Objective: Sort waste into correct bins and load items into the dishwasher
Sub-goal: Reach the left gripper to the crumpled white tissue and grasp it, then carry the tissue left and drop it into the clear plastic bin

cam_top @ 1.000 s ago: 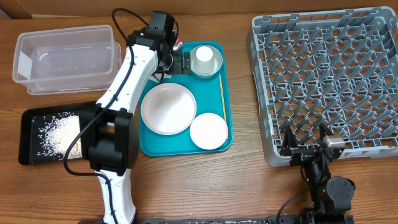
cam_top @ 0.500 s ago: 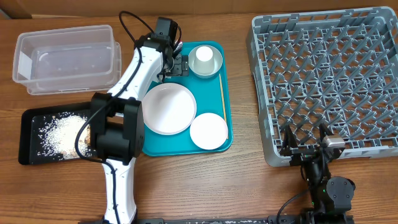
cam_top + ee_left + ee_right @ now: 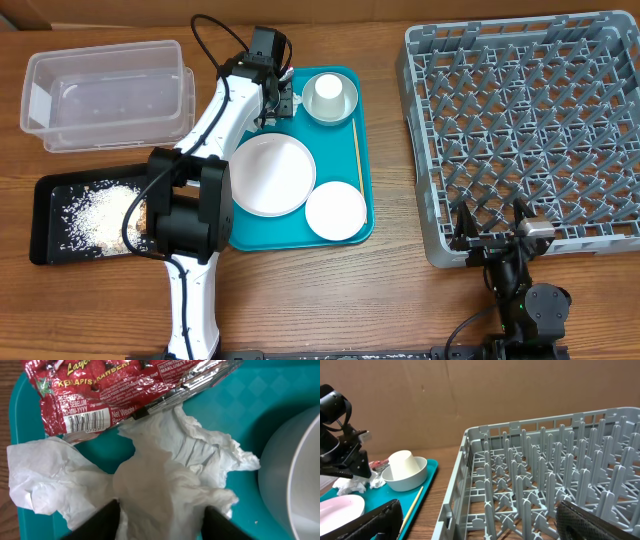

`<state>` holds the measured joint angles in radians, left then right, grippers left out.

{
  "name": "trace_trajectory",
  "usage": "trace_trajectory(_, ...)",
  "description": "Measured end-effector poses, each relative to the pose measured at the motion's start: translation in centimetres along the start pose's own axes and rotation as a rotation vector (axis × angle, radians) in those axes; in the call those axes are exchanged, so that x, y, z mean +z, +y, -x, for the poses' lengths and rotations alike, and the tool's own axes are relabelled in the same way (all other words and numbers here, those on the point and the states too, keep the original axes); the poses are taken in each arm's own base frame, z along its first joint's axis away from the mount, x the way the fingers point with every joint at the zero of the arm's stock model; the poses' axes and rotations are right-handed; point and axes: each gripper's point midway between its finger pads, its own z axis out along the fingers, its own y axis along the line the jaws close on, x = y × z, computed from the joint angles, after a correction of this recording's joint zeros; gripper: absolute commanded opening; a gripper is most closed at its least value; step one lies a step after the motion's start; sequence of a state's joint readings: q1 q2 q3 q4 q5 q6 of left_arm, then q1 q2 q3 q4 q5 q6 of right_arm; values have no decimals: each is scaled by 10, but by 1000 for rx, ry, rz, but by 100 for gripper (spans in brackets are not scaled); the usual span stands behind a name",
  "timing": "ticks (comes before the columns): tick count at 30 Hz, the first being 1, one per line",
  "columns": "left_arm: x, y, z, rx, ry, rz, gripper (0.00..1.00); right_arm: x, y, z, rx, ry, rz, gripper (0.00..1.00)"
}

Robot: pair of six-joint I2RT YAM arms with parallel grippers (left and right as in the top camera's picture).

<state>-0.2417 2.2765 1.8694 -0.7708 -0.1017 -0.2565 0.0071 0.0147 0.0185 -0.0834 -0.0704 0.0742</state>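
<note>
The left gripper point(image 3: 283, 100) hangs over the far left corner of the teal tray point(image 3: 345, 150), its jaws open, one finger on each side of the crumpled white napkin point(image 3: 165, 475). The red-and-white wrapper point(image 3: 115, 385) lies just beyond the napkin, overlapping its far edge. To their right an upturned cup point(image 3: 329, 92) sits in the grey-rimmed bowl point(image 3: 312, 108); nearer lie the large plate point(image 3: 270, 175) and the smaller plate point(image 3: 335, 211). Rice point(image 3: 95, 215) is scattered in the black tray point(image 3: 45, 220), with the clear tub point(image 3: 105, 90) beyond it. The right gripper point(image 3: 491, 215), jaws spread wide, rests at the near edge of the grey dish rack point(image 3: 530, 120).
</note>
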Motion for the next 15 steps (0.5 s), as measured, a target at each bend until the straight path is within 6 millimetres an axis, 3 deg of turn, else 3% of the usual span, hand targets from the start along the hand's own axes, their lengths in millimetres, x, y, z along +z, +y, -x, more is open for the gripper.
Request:
trace_trajectory(2, 0, 1, -2, 1, 7, 2, 21, 0, 0, 0, 0, 0, 0, 100)
trace_trajectory(6, 0, 1, -4, 1, 15, 4, 4, 0, 0, 0, 0, 0, 0, 100)
trace_trajectory(15, -3, 7, -26, 14, 110, 27, 4, 0, 0, 0, 0, 0, 0, 100)
